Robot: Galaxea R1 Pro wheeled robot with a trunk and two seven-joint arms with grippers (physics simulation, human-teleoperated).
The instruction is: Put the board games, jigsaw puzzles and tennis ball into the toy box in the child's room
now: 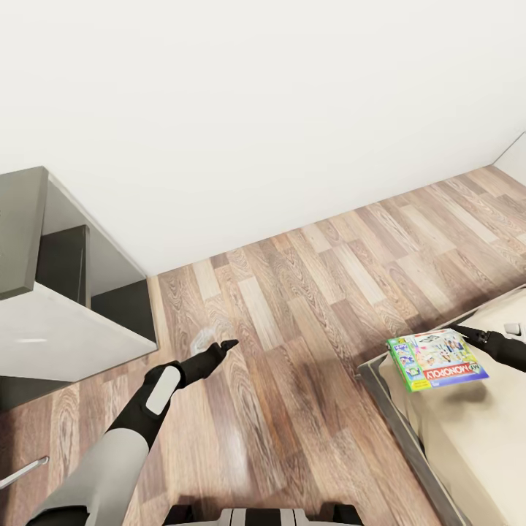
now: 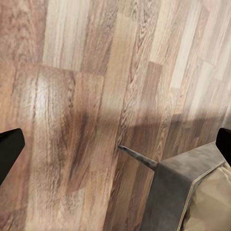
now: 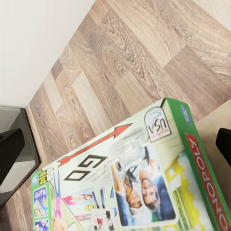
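A green-edged Monopoly board game (image 1: 437, 358) is up in the air over the corner of the bed (image 1: 467, 453), lid up, with a shadow on the beige mattress beside it. My right gripper (image 1: 467, 336) is at the box's far corner. In the right wrist view the lid (image 3: 144, 183) is close below, and the two black fingertips (image 3: 9, 151) stand wide apart at either side, so the gripper (image 3: 115, 144) is open. My left gripper (image 1: 219, 349) hangs open over bare floor with nothing between its fingers (image 2: 9, 149). The table (image 1: 44, 314) is at the left; the toy box is out of view.
Wood-plank floor (image 1: 307, 292) runs between the grey desk and the bed up to a white wall (image 1: 263, 109). The bed's dark grey frame corner (image 2: 178, 192) juts toward the left arm. A grey bar (image 1: 22, 471) pokes in low on the left.
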